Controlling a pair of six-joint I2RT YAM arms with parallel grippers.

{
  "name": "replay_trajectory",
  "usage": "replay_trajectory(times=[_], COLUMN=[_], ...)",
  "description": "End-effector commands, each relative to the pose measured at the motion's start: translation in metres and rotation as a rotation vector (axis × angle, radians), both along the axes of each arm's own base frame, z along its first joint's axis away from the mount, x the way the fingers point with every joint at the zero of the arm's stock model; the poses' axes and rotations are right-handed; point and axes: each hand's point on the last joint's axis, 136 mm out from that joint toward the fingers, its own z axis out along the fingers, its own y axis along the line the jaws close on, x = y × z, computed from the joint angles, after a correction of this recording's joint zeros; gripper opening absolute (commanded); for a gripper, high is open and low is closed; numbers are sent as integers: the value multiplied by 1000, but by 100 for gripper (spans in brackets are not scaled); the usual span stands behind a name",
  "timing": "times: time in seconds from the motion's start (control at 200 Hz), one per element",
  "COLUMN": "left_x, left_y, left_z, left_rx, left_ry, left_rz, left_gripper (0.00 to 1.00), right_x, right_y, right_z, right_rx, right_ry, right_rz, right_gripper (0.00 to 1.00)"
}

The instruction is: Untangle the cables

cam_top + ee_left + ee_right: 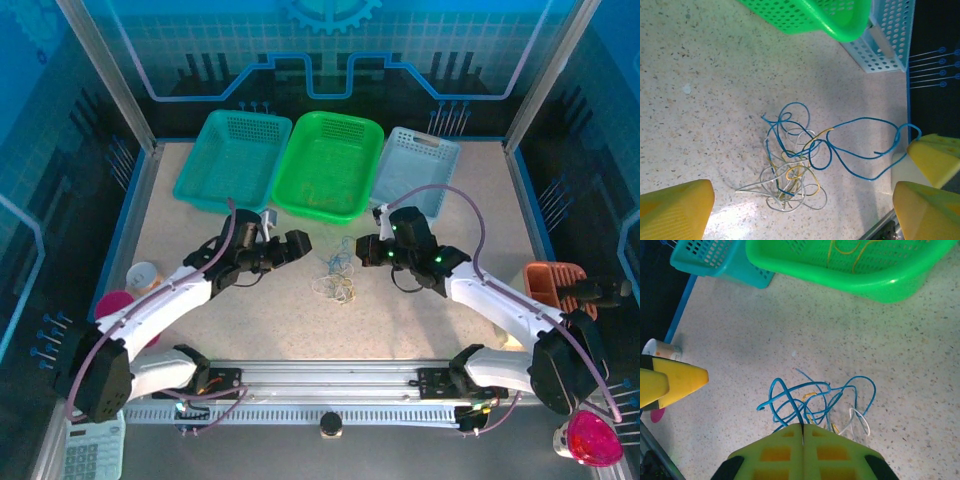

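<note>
R claw [802,427] is pinching shut on blue cable [865,119]; L claw [298,242] is hovering, jaws apart. Clumped cables [335,275] are lying mid-frame on bench [250,320]. L prob. should be gripping the white/yellow knot low while R is pulling away slowly, w/o jerking.

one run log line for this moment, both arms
left fingers: open, facing tangled clump of thin white, blue and yellowish cables | right fingers: shut on thin blue cable stretched out from clump

top external: looking down from high at the near side; taking in the whole table [400,320] | wrists: hovering close; facing down from opposite sides | all sharing cables [335,278]; green basket [345,119]
</note>
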Motion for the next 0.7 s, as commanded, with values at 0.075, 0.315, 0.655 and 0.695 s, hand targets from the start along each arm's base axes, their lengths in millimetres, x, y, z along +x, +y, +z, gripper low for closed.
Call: replay_trajectory(times=[0.075,0.315,0.655,0.695], left_x=[-1,15,48,50], left_y=[-15,-22,-39,-41], left_z=[-17,-37,-57,-61], left_rx=[22,36,109,122], left_ry=[16,55,111,119], left_rz=[-66,-35,-15,-17], left_gripper=[92,87,78,78], right_x=[-1,-2,-4,-4], right_y=[3,-1,-1,-1], right_z=[8,9,14,15], right_rx=[14,1,22,24], right_ry=[-34,-42,-57,-59], right_rz=[15,7,6,7], right_gripper=[0,0,0,0])
